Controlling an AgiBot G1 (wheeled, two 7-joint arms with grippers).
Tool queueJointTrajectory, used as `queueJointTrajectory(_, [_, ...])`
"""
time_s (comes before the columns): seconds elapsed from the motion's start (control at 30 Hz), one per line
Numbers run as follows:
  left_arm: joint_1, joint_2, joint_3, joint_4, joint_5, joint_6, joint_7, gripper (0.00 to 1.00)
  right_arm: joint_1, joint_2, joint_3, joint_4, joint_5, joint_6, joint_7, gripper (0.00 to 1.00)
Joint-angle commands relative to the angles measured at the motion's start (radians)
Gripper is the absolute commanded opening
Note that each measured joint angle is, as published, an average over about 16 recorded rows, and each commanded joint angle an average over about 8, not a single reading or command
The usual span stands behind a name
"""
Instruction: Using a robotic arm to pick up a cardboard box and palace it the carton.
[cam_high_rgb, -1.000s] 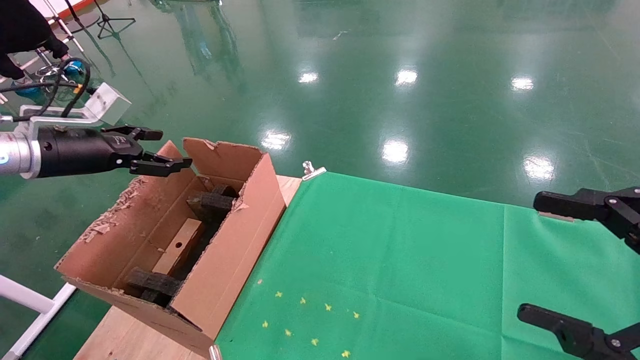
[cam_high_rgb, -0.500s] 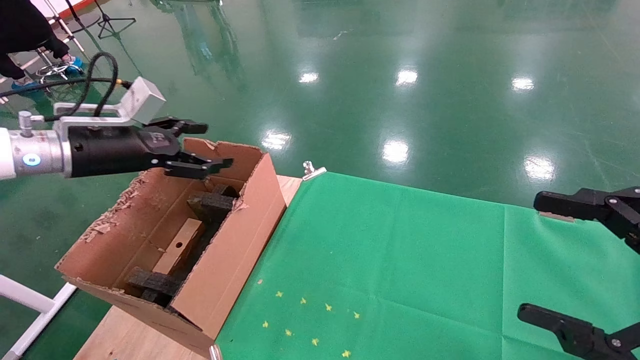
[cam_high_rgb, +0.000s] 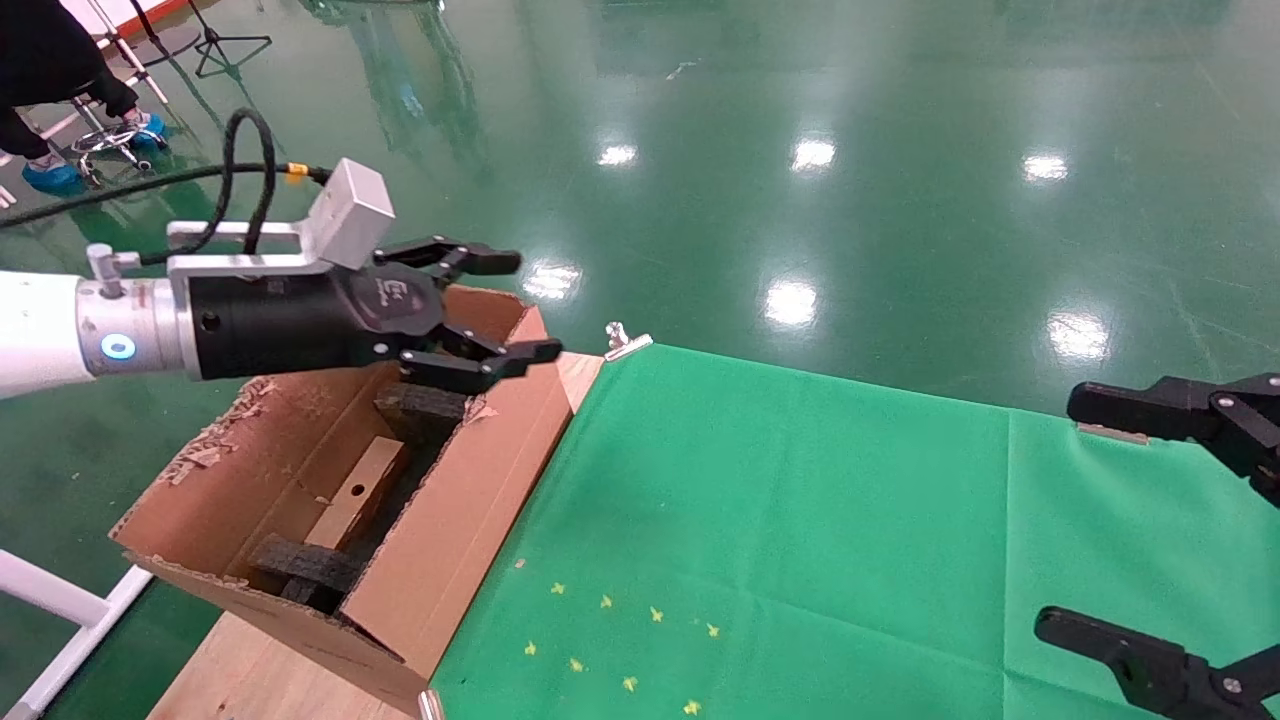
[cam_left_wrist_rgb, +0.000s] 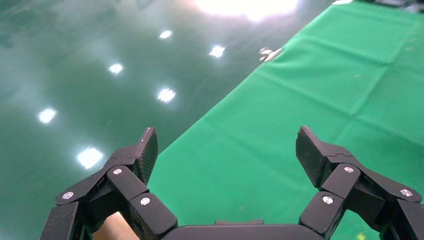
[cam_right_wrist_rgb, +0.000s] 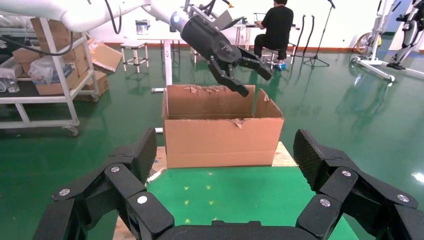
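Note:
The carton (cam_high_rgb: 470, 500) stands open at the table's left end, with torn flaps and black foam blocks (cam_high_rgb: 425, 410) inside. A small pale brown cardboard box (cam_high_rgb: 355, 495) lies in it between the foam blocks. My left gripper (cam_high_rgb: 535, 306) hovers open and empty over the carton's far right corner, pointing right toward the green cloth; its own wrist view shows only cloth between the left gripper (cam_left_wrist_rgb: 226, 145) fingers. The right wrist view shows the carton (cam_right_wrist_rgb: 222, 140) from the side with the left gripper (cam_right_wrist_rgb: 257, 84) above it. My right gripper (cam_high_rgb: 1060, 512) is open at the right edge.
A green cloth (cam_high_rgb: 800, 520) covers most of the wooden table (cam_high_rgb: 260, 680), held by a metal clip (cam_high_rgb: 625, 340) at the far edge. Small yellow marks (cam_high_rgb: 620, 630) dot the cloth near the carton. A seated person (cam_right_wrist_rgb: 277, 25) and a shelf cart (cam_right_wrist_rgb: 40, 75) stand behind.
My left arm has swung rightward from beyond the carton's far left corner to above its far right corner, still open and empty. The right gripper has not moved.

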Motion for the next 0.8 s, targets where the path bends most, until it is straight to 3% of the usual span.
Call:
queueJointTrajectory(0.03, [0.018,0.003,-0.004,-0.025,-0.030,0.007,0.001,1.00,0.000,0.000,0.000,0.000,0.000,0.000,0.000,1.00])
queueJointTrajectory(0.8, [0.231,0.037,-0.051,-0.321,-0.375,0.083,0.016,1.00,0.000,0.000,0.000,0.000,0.000,0.000,0.000,1.00])
